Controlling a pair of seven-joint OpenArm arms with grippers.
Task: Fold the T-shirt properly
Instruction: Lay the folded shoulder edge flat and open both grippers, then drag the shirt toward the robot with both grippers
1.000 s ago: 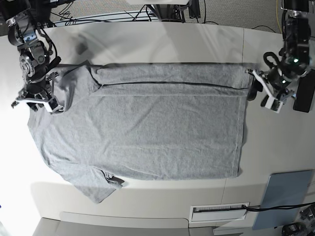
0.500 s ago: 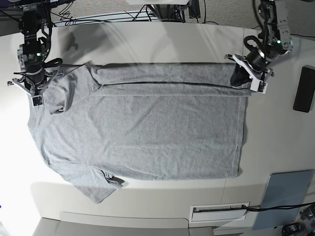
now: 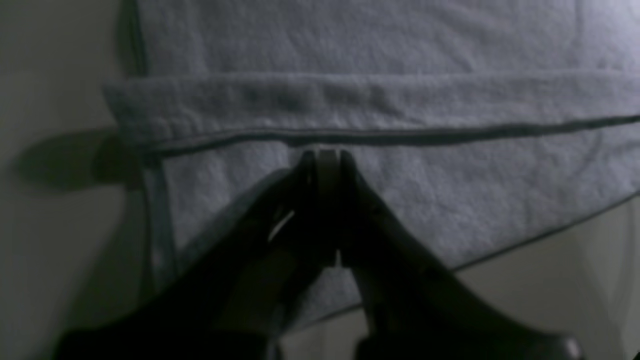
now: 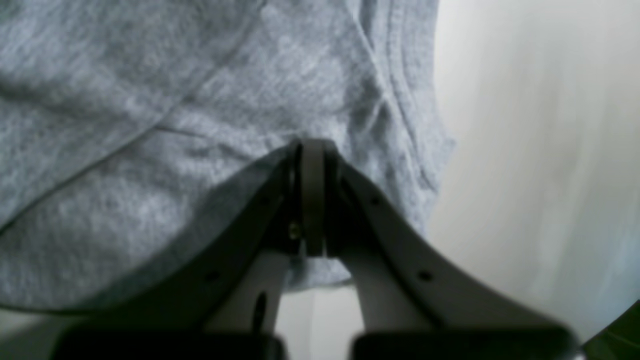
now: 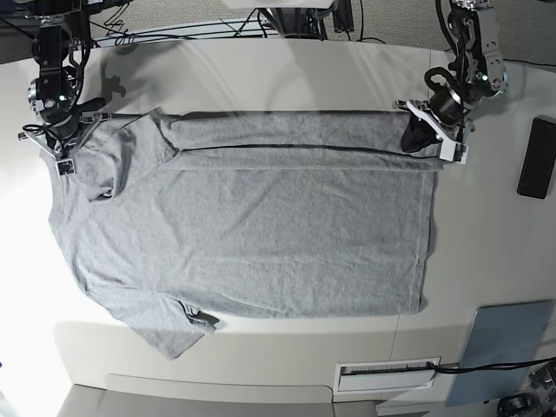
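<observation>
The heather-grey T-shirt (image 5: pixel 252 226) lies flat on the white table (image 5: pixel 486 234), plain side up, neck to the left, its far edge folded over in a strip (image 5: pixel 295 130). My left gripper (image 5: pixel 419 133) is over the shirt's far right corner; in the left wrist view (image 3: pixel 322 155) its jaws are together, tips at the strip's edge (image 3: pixel 450 132). My right gripper (image 5: pixel 62 155) is at the far sleeve (image 5: pixel 117 148); in the right wrist view (image 4: pixel 312 147) its jaws are together over the cloth (image 4: pixel 150 100). I see no cloth pinched in either.
A black flat object (image 5: pixel 536 158) lies at the table's right edge. A blue-grey pad (image 5: pixel 502 347) lies at the front right, next to a white labelled slot (image 5: pixel 387 373). Cables (image 5: pixel 174 22) run behind the table's far edge.
Both arms have moved toward the table's far edge. The left gripper came in over the shirt's far right corner, the right gripper up to the far sleeve. The shirt has not moved.
</observation>
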